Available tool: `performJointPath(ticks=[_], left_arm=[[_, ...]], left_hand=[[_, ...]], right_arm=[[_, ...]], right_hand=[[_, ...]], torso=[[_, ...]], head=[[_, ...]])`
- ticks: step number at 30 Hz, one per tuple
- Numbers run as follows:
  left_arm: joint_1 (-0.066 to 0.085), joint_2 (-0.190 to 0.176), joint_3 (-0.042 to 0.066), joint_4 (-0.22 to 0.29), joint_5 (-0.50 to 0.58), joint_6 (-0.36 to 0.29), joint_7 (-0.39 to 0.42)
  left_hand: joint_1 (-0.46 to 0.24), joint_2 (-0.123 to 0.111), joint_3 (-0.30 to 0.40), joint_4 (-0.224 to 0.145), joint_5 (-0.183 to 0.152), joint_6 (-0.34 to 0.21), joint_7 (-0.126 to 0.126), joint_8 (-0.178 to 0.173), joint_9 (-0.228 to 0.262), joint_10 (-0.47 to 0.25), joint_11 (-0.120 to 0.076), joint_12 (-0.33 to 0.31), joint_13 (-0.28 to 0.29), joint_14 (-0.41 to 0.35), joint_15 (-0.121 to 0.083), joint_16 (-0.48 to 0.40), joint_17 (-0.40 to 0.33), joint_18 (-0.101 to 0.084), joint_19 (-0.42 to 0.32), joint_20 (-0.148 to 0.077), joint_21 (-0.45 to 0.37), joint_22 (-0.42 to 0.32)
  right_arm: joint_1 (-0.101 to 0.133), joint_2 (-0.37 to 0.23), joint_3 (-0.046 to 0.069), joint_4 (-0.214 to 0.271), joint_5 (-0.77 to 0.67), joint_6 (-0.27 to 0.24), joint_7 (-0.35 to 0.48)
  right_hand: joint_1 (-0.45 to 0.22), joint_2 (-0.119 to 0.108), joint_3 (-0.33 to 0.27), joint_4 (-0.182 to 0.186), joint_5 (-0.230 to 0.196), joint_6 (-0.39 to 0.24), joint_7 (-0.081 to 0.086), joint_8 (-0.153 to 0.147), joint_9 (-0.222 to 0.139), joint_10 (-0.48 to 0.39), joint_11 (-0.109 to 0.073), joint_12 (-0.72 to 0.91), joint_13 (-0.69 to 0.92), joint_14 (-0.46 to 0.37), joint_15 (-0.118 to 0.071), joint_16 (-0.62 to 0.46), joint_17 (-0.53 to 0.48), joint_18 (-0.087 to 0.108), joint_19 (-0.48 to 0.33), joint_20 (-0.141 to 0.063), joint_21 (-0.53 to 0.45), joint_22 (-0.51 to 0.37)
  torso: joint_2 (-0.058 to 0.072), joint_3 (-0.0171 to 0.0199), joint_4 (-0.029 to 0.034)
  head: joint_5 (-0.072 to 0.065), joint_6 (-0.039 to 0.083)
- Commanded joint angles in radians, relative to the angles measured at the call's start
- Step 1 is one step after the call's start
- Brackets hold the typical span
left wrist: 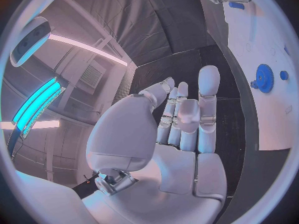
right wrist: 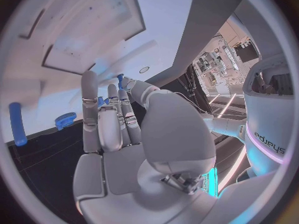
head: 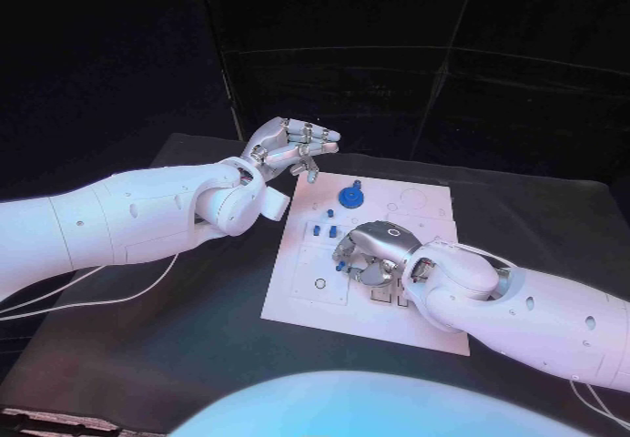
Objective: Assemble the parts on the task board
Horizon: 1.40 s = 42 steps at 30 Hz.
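The white task board (head: 407, 319) lies mid-table. A blue gear (head: 350, 195) sits near its far edge, and small blue parts (head: 323, 230) stand left of centre. My right hand (head: 376, 250) reaches down over the board's middle, and its thumb and a finger hover, part open, over a small blue part (right wrist: 119, 78). The right wrist view also shows the gear (right wrist: 64, 119) and a long blue peg (right wrist: 17, 123). My left hand (head: 290, 146) hovers above the board's far left corner, fingers apart and holding nothing. In the left wrist view, the gear (left wrist: 264, 78) lies to the right of its fingers (left wrist: 208, 77).
The black table (head: 171, 328) surrounds the board, with bare room at the left and front. White cables (head: 92, 296) trail under my left arm. Outlined slots and holes mark the board (left wrist: 269, 114).
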Motion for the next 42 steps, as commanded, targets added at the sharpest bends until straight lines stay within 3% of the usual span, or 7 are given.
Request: performJointPath(ticks=[1,4,17,26,35,42], left_arm=[[0.002,0.001,0.001,-0.002,0.003,0.01,0.002],[0.002,0.002,0.001,-0.003,0.003,0.012,-0.001],[0.002,0.004,0.001,-0.005,0.003,0.014,-0.007],[0.002,0.004,0.001,-0.006,0.003,0.015,-0.009],[0.002,0.004,0.001,-0.006,0.003,0.016,-0.01],[0.002,0.0,0.001,-0.005,0.003,0.016,-0.011]], left_hand=[[0.0,0.001,0.001,0.0,0.002,-0.005,0.002,-0.001,0.0,-0.01,0.001,0.005,0.002,0.0,0.006,0.002,-0.002,0.004,0.004,-0.001,0.0,-0.001],[-0.001,0.001,0.001,0.0,0.002,-0.007,0.003,0.0,0.0,-0.013,0.002,0.007,0.002,-0.001,0.006,0.002,-0.005,0.005,0.003,-0.001,-0.003,-0.003],[-0.001,0.001,0.001,0.0,0.002,-0.007,0.003,0.0,0.0,-0.013,0.002,0.007,0.002,-0.001,0.006,0.002,-0.005,0.005,0.003,-0.001,-0.003,-0.003],[-0.001,0.001,0.001,0.0,0.002,-0.007,0.003,0.0,0.0,-0.013,0.002,0.007,0.002,-0.001,0.006,0.002,-0.005,0.005,0.003,-0.001,-0.003,-0.003],[-0.002,0.0,0.0,0.0,0.001,-0.008,0.003,0.0,0.0,-0.015,0.002,0.008,0.002,-0.002,0.007,0.002,-0.006,0.005,0.002,0.0,-0.003,-0.004],[-0.002,0.0,0.0,0.0,0.001,-0.008,0.003,0.0,0.0,-0.015,0.002,0.008,0.002,-0.002,0.007,0.002,-0.006,0.005,0.002,0.0,-0.003,-0.004]], right_arm=[[0.001,-0.001,0.0,0.008,0.007,-0.038,0.021],[0.001,-0.001,0.0,0.01,0.008,-0.038,0.021],[0.001,0.001,0.0,0.01,0.013,-0.018,0.014],[0.001,-0.001,0.0,0.005,0.014,-0.004,-0.011],[0.001,0.001,0.0,0.003,0.014,0.01,-0.017],[0.001,-0.033,0.0,0.026,0.039,-0.041,-0.014]], right_hand=[[0.011,0.011,-0.011,-0.008,0.004,-0.002,-0.01,-0.005,0.002,0.064,-0.015,0.044,0.019,0.037,-0.009,0.003,0.009,0.009,0.007,-0.005,-0.002,-0.001],[0.014,0.011,-0.022,-0.012,0.004,-0.004,-0.016,-0.007,0.001,0.08,-0.023,0.067,0.031,0.038,-0.017,0.005,0.011,0.008,0.01,-0.013,-0.002,-0.002],[0.013,0.011,-0.029,-0.012,0.003,-0.007,-0.016,-0.009,0.001,0.073,-0.023,0.073,0.037,0.038,-0.018,0.005,0.011,0.007,0.011,-0.016,-0.003,-0.003],[-0.004,0.008,-0.042,-0.003,0.005,-0.023,-0.004,-0.02,0.0,-0.019,-0.002,0.041,0.023,0.035,-0.004,0.002,0.005,0.005,0.007,-0.007,-0.009,-0.007],[-0.004,0.007,-0.044,-0.003,0.004,-0.026,-0.002,-0.021,0.0,-0.032,0.001,0.037,0.019,0.034,-0.001,0.0,0.003,0.005,0.006,-0.004,-0.011,-0.008],[-0.003,0.014,-0.041,-0.001,0.014,-0.018,-0.003,-0.017,0.003,-0.031,0.001,0.041,0.017,0.032,0.0,-0.005,-0.007,0.006,0.007,-0.002,-0.011,-0.009]], torso=[[0.0,0.0,0.0],[0.0,-0.0001,0.0003],[0.0,-0.0004,-0.0004],[0.0,-0.0009,0.0006],[0.0,-0.0004,0.0004],[-0.001,0.0,-0.0008]], head=[[-0.002,-0.001],[-0.003,0.0],[-0.003,-0.004],[-0.004,-0.006],[-0.005,-0.007],[-0.003,-0.006]])
